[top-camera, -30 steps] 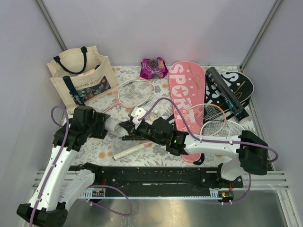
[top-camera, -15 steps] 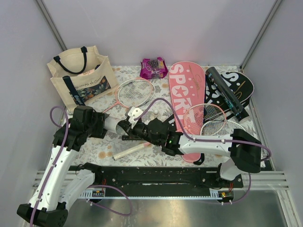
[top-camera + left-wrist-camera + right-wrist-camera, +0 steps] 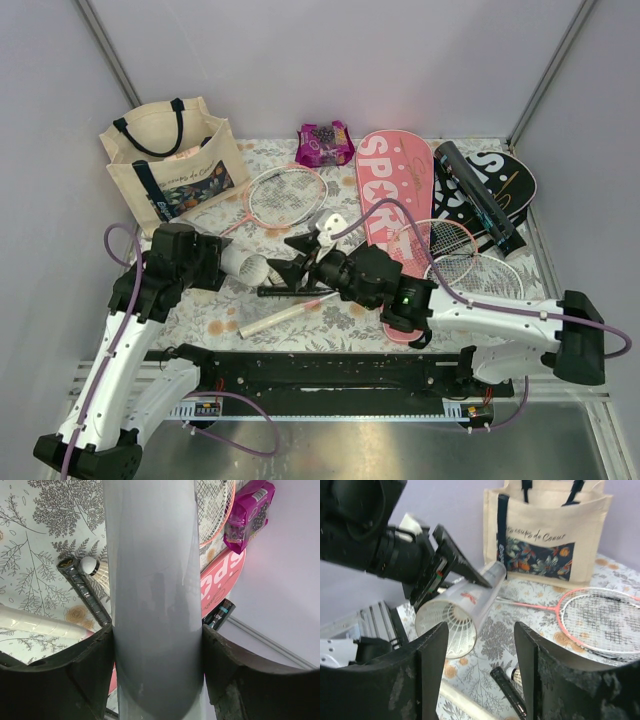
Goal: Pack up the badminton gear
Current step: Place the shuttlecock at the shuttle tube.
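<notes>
The right pincer (image 3: 481, 626) has drawn back, released and empty, from the white tube (image 3: 250, 267). The left pincer (image 3: 218, 262) grasps that tube above the desk (image 3: 215, 310), a shuttlecock (image 3: 447, 627) inside. Rackets (image 3: 288, 195), covers (image 3: 395, 185) and a loose shuttlecock (image 3: 95, 567) remain unpacked.

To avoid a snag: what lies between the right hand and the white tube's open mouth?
Nothing. In the right wrist view the stretch from the right hand to the white tube is bare air; a black racket handle lies on the table below.
</notes>
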`<state>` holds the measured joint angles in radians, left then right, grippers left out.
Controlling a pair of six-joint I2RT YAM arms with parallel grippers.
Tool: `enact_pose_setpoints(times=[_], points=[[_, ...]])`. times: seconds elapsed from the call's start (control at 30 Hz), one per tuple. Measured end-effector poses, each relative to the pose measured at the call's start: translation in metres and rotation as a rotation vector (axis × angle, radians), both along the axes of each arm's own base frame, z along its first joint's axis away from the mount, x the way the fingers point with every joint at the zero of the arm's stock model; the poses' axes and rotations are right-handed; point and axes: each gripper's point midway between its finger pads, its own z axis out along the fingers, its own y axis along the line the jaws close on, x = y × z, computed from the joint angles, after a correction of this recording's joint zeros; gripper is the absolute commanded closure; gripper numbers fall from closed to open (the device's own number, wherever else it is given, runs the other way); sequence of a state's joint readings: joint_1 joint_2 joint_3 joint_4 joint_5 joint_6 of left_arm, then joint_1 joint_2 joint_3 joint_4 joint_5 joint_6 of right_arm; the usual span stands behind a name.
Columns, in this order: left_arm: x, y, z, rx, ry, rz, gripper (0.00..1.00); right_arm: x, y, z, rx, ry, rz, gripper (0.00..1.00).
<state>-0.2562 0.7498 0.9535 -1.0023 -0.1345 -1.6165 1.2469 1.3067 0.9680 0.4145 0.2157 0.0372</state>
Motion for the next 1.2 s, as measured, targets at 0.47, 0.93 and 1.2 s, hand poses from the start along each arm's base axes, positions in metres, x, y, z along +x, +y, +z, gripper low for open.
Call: enact_pose_setpoints(times=[0.47, 0.93, 1.2], points=[[-0.003, -0.001, 0.001, 0.009, -0.004, -0.019, 0.96, 0.014, 0.008, -0.036, -0.115, 0.088, -0.068, 0.35], [0.001, 0.009, 0.001, 0.065, -0.014, 0.010, 0.96, 0.016, 0.023, -0.049, -0.149, 0.154, -0.035, 0.29], [0.004, 0.034, -0.003, 0.189, -0.035, 0.079, 0.96, 0.012, -0.016, -0.067, -0.135, 0.269, -0.068, 0.34]])
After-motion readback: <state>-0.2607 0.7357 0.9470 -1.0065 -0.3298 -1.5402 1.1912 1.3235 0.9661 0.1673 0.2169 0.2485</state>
